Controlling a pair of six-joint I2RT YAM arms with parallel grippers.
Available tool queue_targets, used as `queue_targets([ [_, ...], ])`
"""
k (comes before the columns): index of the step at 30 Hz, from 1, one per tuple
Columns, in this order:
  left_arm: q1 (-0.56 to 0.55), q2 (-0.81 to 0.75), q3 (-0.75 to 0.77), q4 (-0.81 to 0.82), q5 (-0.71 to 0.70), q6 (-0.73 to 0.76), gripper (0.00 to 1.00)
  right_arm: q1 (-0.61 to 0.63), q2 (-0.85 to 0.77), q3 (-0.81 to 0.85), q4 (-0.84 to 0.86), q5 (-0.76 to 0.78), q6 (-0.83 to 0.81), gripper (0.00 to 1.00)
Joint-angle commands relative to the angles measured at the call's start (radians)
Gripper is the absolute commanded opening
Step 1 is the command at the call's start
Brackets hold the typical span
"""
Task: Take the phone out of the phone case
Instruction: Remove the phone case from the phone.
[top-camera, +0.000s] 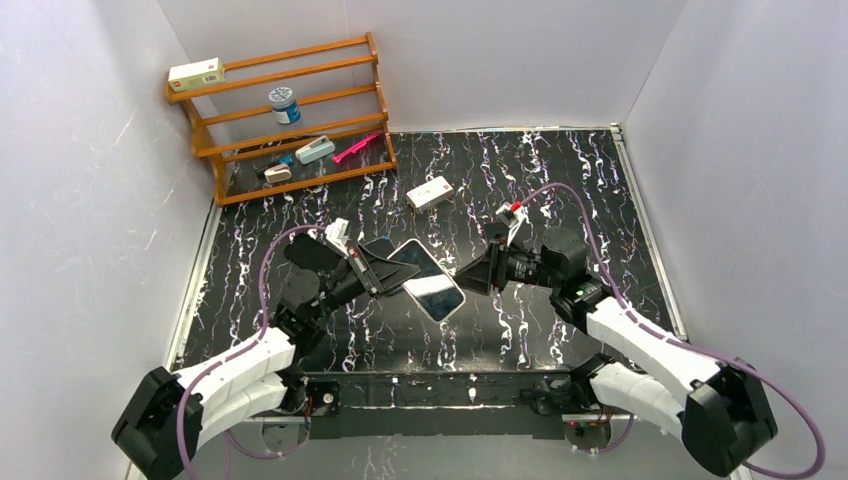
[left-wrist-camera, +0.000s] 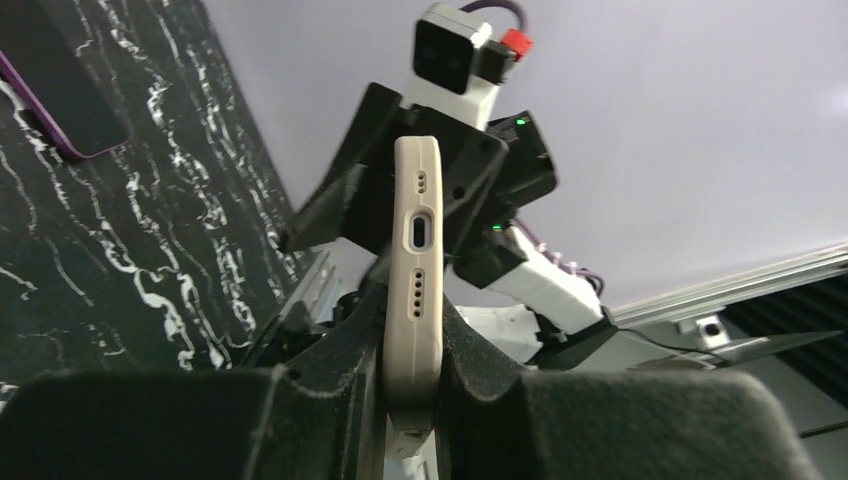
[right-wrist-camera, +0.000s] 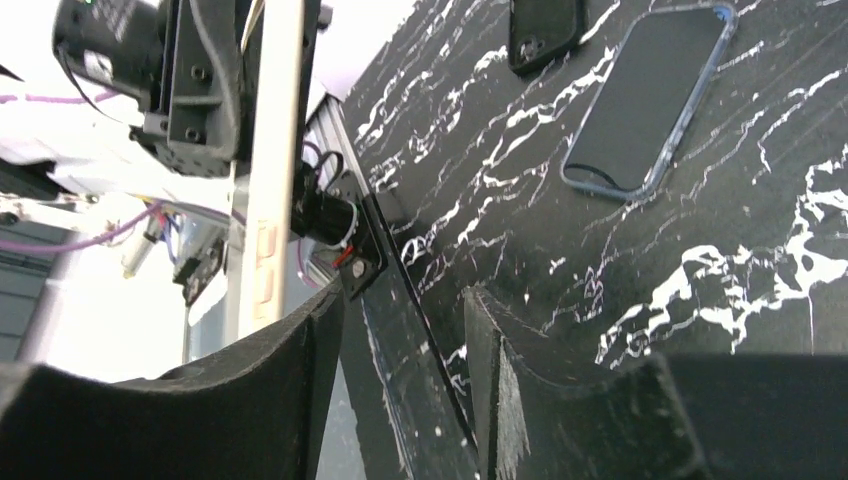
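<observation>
The phone sits in its beige phone case (top-camera: 432, 285) and is held flat above the table, dark glossy face up. My left gripper (top-camera: 395, 272) is shut on the case's port end. In the left wrist view that end (left-wrist-camera: 418, 240) stands edge-on between the left gripper's fingers (left-wrist-camera: 412, 310). My right gripper (top-camera: 468, 280) is at the case's opposite long side. In its own view the right gripper (right-wrist-camera: 405, 295) is open with nothing between the fingers. The case's button edge (right-wrist-camera: 265, 180) runs just outside its left finger.
A black phone (right-wrist-camera: 545, 30) and a blue-rimmed phone (right-wrist-camera: 645, 100) lie on the marbled table (top-camera: 560, 180); the blue-rimmed one also shows in the top view (top-camera: 378, 248). A white box (top-camera: 430, 192) lies behind. A wooden rack (top-camera: 290, 110) with small items stands back left.
</observation>
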Motion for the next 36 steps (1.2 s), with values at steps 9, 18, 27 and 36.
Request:
queue_targets([
  [9,0.005,-0.028,0.351,-0.595,0.094,0.469,0.00,-0.003,-0.178,0.072,-0.339,-0.212,-0.194,0.58],
  [18,0.006,-0.010,0.368,-0.590,0.128,0.467,0.00,-0.003,-0.155,0.065,-0.257,-0.334,-0.202,0.58],
  [27,0.005,0.002,0.324,-0.385,0.227,0.329,0.00,-0.001,-0.097,0.059,-0.194,-0.383,-0.221,0.56],
  [36,0.005,-0.002,0.320,-0.368,0.246,0.314,0.00,0.003,-0.088,0.070,-0.119,-0.446,-0.200,0.49],
])
